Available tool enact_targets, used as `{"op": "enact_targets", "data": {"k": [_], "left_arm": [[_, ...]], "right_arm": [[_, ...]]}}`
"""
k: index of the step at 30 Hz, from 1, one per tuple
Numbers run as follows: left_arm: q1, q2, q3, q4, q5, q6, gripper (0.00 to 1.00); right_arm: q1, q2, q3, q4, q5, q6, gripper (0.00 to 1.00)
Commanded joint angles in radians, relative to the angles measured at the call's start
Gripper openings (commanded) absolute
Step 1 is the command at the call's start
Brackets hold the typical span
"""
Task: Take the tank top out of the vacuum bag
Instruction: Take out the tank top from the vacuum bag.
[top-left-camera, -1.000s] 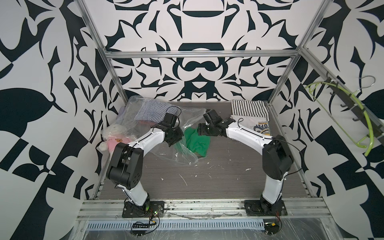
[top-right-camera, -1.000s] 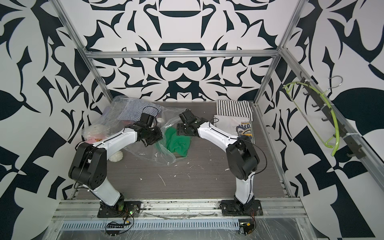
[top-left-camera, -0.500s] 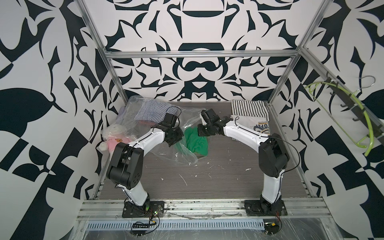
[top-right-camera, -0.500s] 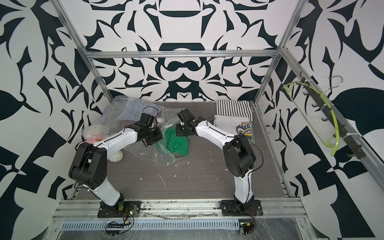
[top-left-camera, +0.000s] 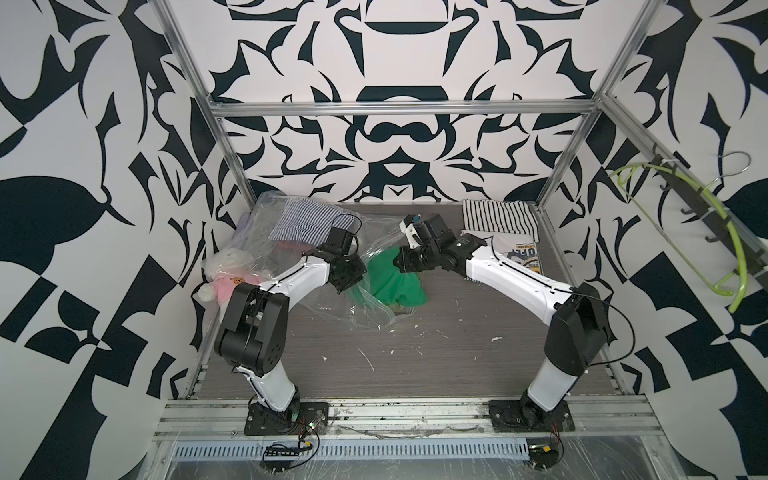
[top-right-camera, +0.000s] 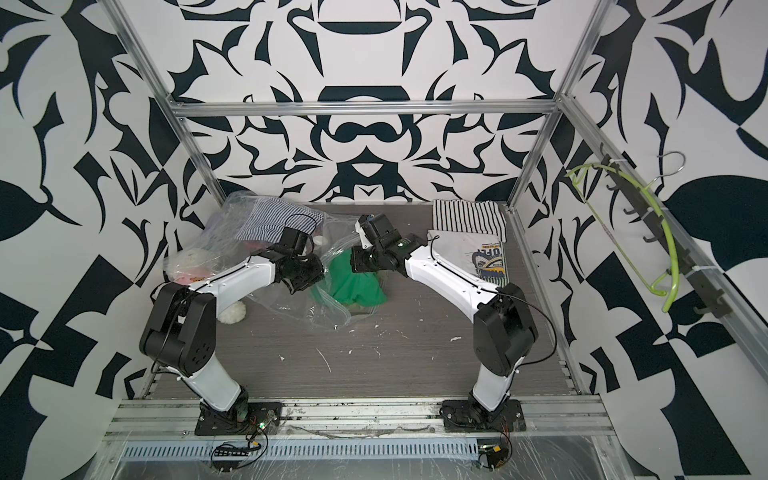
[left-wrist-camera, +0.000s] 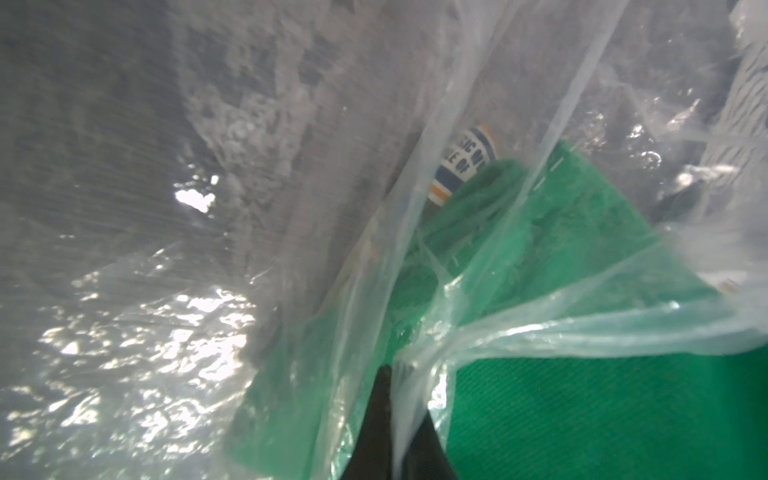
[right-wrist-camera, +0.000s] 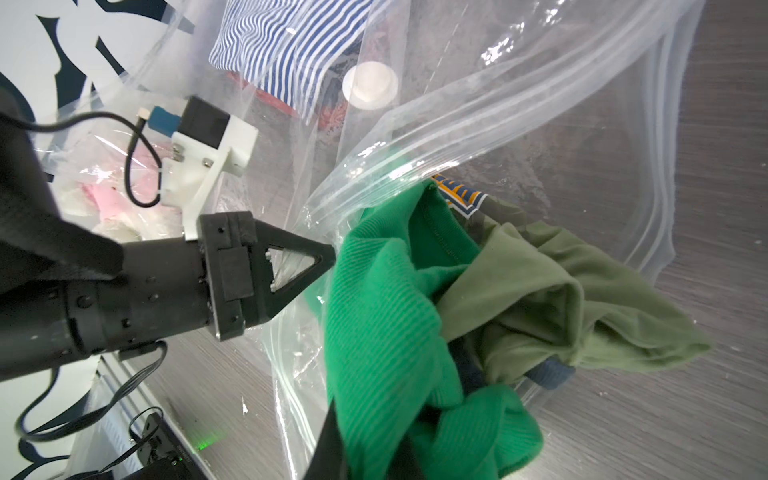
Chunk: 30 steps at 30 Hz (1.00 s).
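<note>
- Nearest me, the front of the table (top-left-camera: 415, 357) shows wood grain and a few white flecks. Neither arm works there.
- Past the middle, at about 11 o'clock from the table's centre, lies the tank top (top-left-camera: 395, 284), which I take to be the bright green ribbed piece. It is bunched at the mouth of the vacuum bag (top-left-camera: 332, 309), partly on open table and partly under clear film.
- My left end effector (right-wrist-camera: 322, 259) sits at the tank top's 9 o'clock, clamped tight on a fold of bag film by the zip-seal edge.
- My right end effector (top-left-camera: 401, 268) sits at the tank top's 1 o'clock, closed down on the green cloth. The right wrist view shows the fabric pinched between the two dark fingers (right-wrist-camera: 330, 444).
- An olive garment (right-wrist-camera: 582, 299) lies tangled against the green one at the mouth.
- I judge the grip made and the pull-out about to begin. Next I would draw the right arm toward 3 o'clock while the left anchors the film, going slowly because the olive garment may ride along.
- Farther off, toward 10 o'clock, the bag's body holds a blue-striped shirt (top-left-camera: 303, 220), with the valve cap (right-wrist-camera: 370, 85) beside it.
- At the far 1 o'clock corner, a folded striped top (top-left-camera: 498, 216) lies well apart from the bag.
</note>
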Motion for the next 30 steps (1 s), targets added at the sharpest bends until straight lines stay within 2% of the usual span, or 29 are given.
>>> {"op": "enact_targets", "data": {"k": [1, 6, 13, 17, 22, 30], "left_arm": [[0.018, 0.006, -0.030, -0.012, -0.028, -0.001, 0.00], [0.037, 0.002, -0.042, -0.006, -0.030, -0.001, 0.00], [0.044, 0.030, -0.037, 0.008, -0.020, -0.005, 0.00], [0.045, 0.038, -0.028, 0.008, -0.019, -0.004, 0.00], [0.051, 0.030, -0.031, 0.002, -0.024, -0.001, 0.00], [0.070, 0.028, -0.027, 0.001, -0.017, 0.006, 0.00]], "right_arm": [[-0.038, -0.116, -0.054, 0.083, -0.043, 0.071, 0.00], [-0.118, -0.239, -0.169, 0.078, -0.116, 0.151, 0.00], [-0.163, -0.336, -0.228, 0.032, -0.187, 0.144, 0.00], [-0.198, -0.360, -0.223, -0.026, -0.144, 0.126, 0.00], [-0.308, -0.439, -0.266, -0.140, -0.109, 0.141, 0.00], [-0.500, -0.513, -0.376, -0.420, 0.029, 0.023, 0.00]]}}
